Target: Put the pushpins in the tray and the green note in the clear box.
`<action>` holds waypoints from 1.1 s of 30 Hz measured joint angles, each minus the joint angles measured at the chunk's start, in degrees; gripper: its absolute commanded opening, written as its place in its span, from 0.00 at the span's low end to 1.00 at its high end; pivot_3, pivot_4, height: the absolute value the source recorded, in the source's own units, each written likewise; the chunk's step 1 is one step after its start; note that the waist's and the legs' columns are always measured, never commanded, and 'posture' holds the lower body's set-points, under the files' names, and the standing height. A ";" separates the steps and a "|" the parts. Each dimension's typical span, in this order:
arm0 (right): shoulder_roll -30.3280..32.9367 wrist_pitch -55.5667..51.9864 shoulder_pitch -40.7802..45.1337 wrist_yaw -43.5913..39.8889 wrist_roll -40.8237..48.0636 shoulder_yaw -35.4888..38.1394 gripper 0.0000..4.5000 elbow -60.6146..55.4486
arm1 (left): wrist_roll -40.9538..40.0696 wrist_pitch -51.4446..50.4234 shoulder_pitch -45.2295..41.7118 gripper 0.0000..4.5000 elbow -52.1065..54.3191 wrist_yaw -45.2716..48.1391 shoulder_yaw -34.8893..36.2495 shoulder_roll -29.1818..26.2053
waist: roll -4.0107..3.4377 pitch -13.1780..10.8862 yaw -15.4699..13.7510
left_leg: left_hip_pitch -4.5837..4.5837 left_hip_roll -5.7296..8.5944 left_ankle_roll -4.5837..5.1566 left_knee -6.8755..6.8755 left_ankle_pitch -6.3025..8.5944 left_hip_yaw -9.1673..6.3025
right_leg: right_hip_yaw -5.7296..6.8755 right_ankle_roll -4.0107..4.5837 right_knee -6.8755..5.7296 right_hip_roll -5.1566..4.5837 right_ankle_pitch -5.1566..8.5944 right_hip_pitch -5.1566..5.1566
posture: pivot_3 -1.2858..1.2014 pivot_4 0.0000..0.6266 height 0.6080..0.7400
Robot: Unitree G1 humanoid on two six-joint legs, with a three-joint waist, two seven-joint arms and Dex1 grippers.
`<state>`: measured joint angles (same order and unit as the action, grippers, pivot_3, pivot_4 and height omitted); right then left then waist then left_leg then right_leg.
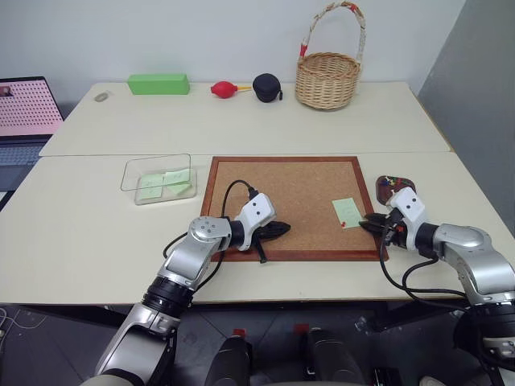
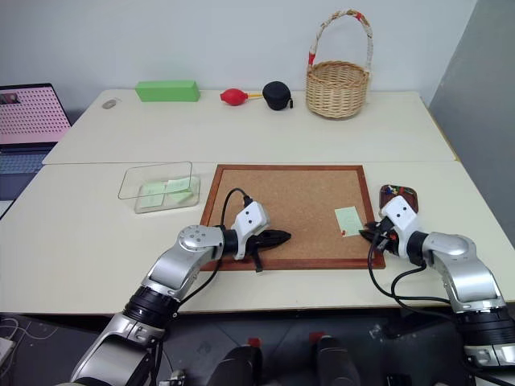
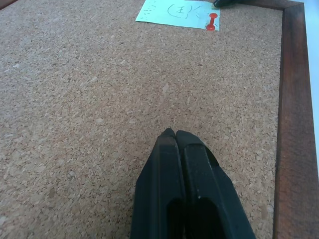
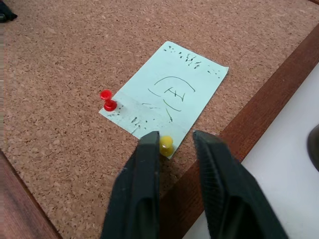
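A pale green note (image 4: 169,94) with pen marks lies on the corkboard (image 1: 290,201) near its right edge. A red pushpin (image 4: 107,100) and a yellow pushpin (image 4: 166,144) stand at two of its corners. My right gripper (image 4: 175,136) is open at the note's near corner; the yellow pin sits between its fingertips, close to one finger. The dark reddish-brown tray (image 1: 394,186) lies just right of the board, beyond that gripper. My left gripper (image 1: 282,230) is shut and empty over the board's front left part. The clear box (image 1: 159,178) stands left of the board with green notes inside.
At the back of the table are a wicker basket (image 1: 327,76), a black case (image 1: 266,87), a red blower (image 1: 224,88) and a bright green block (image 1: 158,84). A laptop (image 1: 24,112) stands off the far left edge.
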<state>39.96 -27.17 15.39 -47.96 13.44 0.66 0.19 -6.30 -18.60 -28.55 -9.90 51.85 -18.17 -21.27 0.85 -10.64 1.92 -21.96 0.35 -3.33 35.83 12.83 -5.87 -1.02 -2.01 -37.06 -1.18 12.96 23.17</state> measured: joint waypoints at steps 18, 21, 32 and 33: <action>-0.24 -1.02 0.13 -1.06 5.61 2.74 0.01 -5.29 | 0.21 0.27 0.12 0.00 0.16 0.06 -0.21 -0.22 | 0.01 0.00 -0.02 | -0.01 0.00 0.00 0.00 0.00 -0.01 | 0.01 0.00 0.03 0.00 0.00 0.01 | 0.52 0.24 1.00; -0.19 -1.32 0.01 -0.99 5.95 3.16 0.01 -5.30 | 0.22 0.27 0.15 0.00 0.25 0.06 -0.21 -0.23 | 0.01 0.00 -0.02 | -0.01 0.00 0.00 -0.01 0.00 -0.01 | 0.01 0.00 0.02 0.00 0.00 0.01 | 0.52 0.24 1.00; 0.73 1.68 3.08 2.38 2.70 5.46 0.01 3.55 | 0.34 0.28 0.31 0.00 0.27 0.01 -0.19 -0.28 | 0.01 0.00 0.01 | 0.00 0.00 0.00 -0.01 0.00 0.02 | 0.00 0.00 0.03 0.00 0.00 0.01 | 0.52 0.24 1.00; 0.73 2.56 3.72 2.98 1.88 5.42 0.01 5.07 | 0.34 0.28 0.27 0.00 0.27 0.01 -0.19 -0.29 | 0.00 0.01 0.03 | 0.00 0.00 0.01 -0.01 0.00 0.04 | -0.02 0.00 0.03 0.00 0.00 0.01 | 0.52 0.24 1.00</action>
<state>40.70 -24.61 19.11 -44.98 15.32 6.09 5.26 -5.96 -18.31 -28.28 -9.63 51.86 -18.35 -21.55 0.85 -10.64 1.95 -21.96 0.35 -3.32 35.82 12.84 -5.83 -1.03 -2.01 -37.04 -1.18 12.96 23.18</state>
